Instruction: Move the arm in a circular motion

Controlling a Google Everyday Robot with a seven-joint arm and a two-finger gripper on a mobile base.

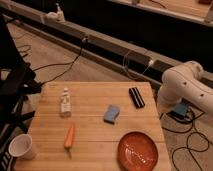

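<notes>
- A pale wooden plank counter (97,95) fills the foreground under dim, warm light.
- The floor (47,52) is a dull grey-beige, with black cables (70,61) trailing across it.
- A long grey rail (107,44) runs diagonally behind the counter, a pale cable looping down from it.
- Beyond the rail stands a dark wall panel (150,25).
- A black frame (15,92) stands at the left edge.
- A small blue box (180,110) sits on the floor, right.
</notes>
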